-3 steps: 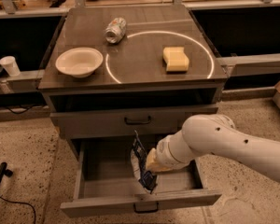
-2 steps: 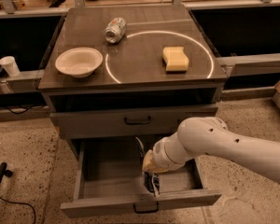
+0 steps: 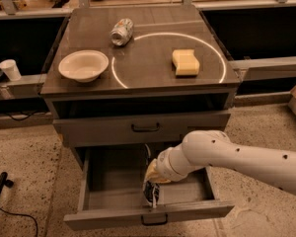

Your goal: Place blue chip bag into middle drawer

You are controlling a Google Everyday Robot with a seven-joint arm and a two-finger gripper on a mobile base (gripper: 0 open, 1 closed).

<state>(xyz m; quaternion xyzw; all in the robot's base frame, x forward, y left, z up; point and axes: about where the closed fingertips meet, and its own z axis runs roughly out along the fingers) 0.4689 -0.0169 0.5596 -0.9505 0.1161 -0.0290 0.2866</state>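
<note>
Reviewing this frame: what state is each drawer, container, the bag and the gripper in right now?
middle drawer, pulled open.
upper drawer, shut.
blue chip bag, standing inside the middle drawer near its front, just under the gripper.
gripper, down inside the middle drawer, at the bag's top.
silver can, crushed, lying on its side.
white bowl, upright, empty.

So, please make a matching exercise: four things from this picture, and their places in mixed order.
1 crushed silver can
2 round white bowl
3 yellow rectangular sponge
4 gripper

A grey cabinet top, right
B in the open grey metal drawer, at the crinkled blue chip bag
C cabinet top, back
D cabinet top, front left

Pairs: 1-C, 2-D, 3-A, 4-B
</note>
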